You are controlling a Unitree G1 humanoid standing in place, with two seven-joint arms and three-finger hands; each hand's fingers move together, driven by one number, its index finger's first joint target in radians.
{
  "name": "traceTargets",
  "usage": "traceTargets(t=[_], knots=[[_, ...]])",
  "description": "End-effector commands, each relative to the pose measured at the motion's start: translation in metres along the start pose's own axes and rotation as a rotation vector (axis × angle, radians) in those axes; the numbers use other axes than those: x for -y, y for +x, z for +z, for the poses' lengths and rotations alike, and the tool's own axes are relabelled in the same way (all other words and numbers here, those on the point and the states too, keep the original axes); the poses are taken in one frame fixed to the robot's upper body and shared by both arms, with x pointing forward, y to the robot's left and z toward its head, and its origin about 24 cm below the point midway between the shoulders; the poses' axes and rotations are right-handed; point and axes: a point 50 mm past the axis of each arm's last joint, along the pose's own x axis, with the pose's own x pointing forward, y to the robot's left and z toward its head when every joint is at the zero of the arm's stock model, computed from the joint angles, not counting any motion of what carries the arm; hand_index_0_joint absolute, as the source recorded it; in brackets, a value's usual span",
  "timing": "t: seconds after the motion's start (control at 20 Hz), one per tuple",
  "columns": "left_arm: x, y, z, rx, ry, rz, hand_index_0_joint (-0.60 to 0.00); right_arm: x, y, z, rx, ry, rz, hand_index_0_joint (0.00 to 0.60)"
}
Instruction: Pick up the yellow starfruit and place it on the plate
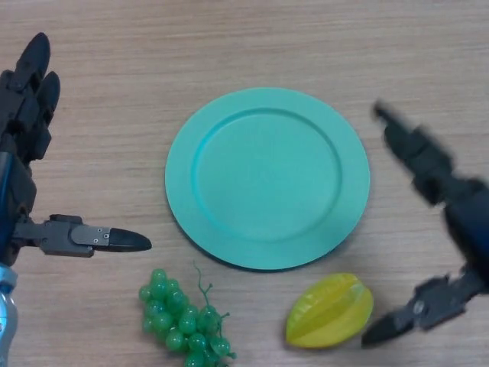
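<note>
Right hand spread wide beside yellow starfruit near the bench's near edge; left hand open; no writing visible.

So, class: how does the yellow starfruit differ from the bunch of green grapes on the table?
The starfruit is yellow, the grapes green. The starfruit is one ridged piece; the grapes are a cluster of small round berries with a thin stem. The starfruit lies close to the right hand, the grapes nearer the left hand. Both sit on the table just outside the plate.
</note>
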Motion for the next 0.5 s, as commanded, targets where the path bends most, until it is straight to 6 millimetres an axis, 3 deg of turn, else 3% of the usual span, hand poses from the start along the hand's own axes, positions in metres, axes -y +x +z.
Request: traceTargets(t=[0.05,0.35,0.5], knots=[[-0.010,0.005,0.031,0.194,0.062,0.023,0.000,-0.003,-0.003,0.023,0.203,-0.193,0.013,0.000],[0.002,0.008,0.036,0.195,0.034,-0.009,0.000,-0.025,0.002,0.004,0.253,-0.460,0.135,0.000],[0.006,0.007,0.036,0.182,-0.013,-0.023,0.000,-0.034,0.007,-0.001,0.262,-0.472,0.151,0.000]])
